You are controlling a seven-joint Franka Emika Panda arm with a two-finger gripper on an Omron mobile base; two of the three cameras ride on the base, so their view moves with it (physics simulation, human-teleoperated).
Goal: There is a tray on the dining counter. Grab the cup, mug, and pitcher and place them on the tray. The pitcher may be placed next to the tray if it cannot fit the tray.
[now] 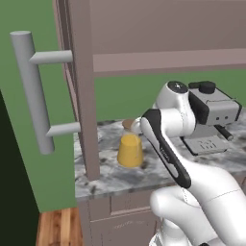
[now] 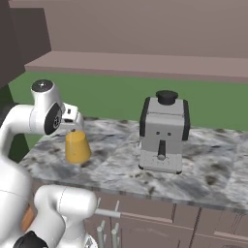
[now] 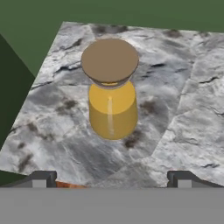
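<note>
The claw [image 3: 111,178] hangs fully open and empty above the pitcher [image 3: 112,94], which stands upright on the marble table [image 3: 183,109], not aligned for a top-down grasp.

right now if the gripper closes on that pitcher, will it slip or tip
The pitcher looks like smooth glass tapering upward, so the open gripper could slide up its walls; a low grip seems safer. Its wide base probably resists tipping when nudged. It appears full of yellow liquid, so likely heavy for its size. The cork lid may just sit loose.
</note>
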